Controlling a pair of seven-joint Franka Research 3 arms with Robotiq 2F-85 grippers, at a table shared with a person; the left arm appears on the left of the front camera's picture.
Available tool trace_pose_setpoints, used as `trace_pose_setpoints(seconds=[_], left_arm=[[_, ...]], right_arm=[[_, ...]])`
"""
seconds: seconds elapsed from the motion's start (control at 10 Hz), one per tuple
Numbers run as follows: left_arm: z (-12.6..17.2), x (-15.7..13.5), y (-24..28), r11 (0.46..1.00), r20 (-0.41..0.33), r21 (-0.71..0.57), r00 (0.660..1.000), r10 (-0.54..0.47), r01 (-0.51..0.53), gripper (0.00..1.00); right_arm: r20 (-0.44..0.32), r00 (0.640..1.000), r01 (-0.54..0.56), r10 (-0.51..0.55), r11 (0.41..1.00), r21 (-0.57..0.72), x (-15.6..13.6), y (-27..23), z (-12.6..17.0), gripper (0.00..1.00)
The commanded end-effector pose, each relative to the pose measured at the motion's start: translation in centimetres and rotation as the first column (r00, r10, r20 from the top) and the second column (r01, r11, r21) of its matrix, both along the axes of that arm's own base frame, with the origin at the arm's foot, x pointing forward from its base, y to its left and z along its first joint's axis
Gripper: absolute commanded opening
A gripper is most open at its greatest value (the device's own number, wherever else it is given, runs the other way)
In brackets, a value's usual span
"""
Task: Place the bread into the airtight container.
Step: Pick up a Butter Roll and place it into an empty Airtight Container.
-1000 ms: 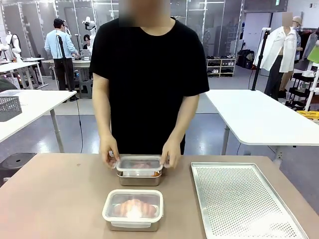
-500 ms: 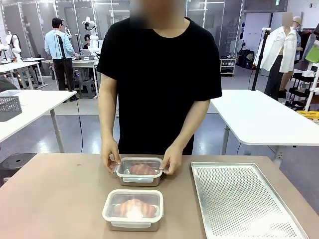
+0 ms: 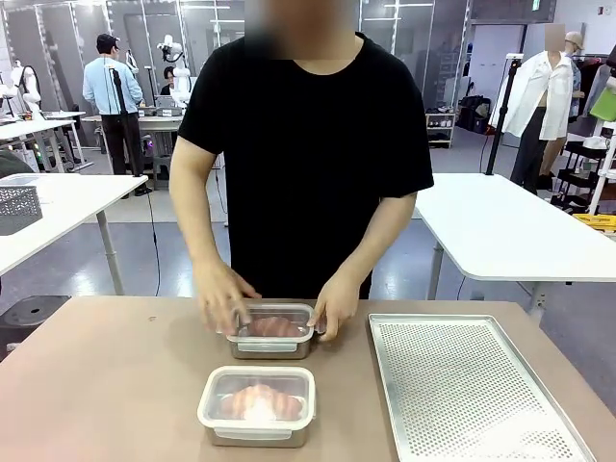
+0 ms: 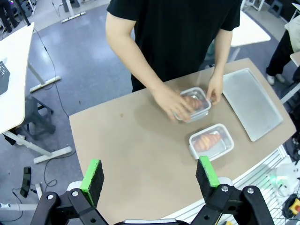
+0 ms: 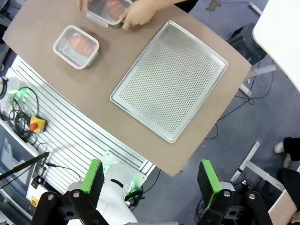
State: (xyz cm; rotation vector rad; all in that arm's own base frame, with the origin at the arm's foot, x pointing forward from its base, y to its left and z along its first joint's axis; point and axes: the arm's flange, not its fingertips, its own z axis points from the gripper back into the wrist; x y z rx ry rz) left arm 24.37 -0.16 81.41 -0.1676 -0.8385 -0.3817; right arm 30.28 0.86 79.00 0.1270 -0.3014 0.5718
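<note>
Two metal airtight containers with clear lids sit mid-table, each with bread inside. The person's hands (image 3: 223, 298) press the lid on the far container (image 3: 273, 330), also seen as the far container (image 4: 194, 104) and far container (image 5: 106, 8). The near container (image 3: 257, 405) stands lidded, holding a croissant-like bread (image 3: 258, 400); it appears too as the near container (image 4: 211, 141) and near container (image 5: 76, 46). My left gripper (image 4: 150, 173) hangs open high above the table. My right gripper (image 5: 151, 176) is open, high over the table's edge.
A perforated metal tray (image 3: 466, 390) lies empty on the right side of the table; it is the tray (image 5: 169, 80) under the right wrist and the tray (image 4: 251, 102) in the left wrist view. White tables stand behind the person.
The person lowered the lid onto the far container and now presses the lid, the left hand having slid over the top. Both grippers held still.
</note>
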Motion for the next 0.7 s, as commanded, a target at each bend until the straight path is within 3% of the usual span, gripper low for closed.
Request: trace_pose_setpoints(seconds=[0.0,0.6], left_arm=[[0.21,-0.04,0.06,1.000,0.003,0.010,1.000,-0.002,0.002,1.00],[0.21,-0.04,0.06,1.000,0.003,0.010,1.000,-0.002,0.002,1.00]], right_arm=[[0.005,1.000,-0.008,0.008,1.000,-0.008,-0.07,-0.30,-0.04,1.00],[0.005,1.000,-0.008,0.008,1.000,-0.008,-0.07,-0.30,-0.04,1.00]])
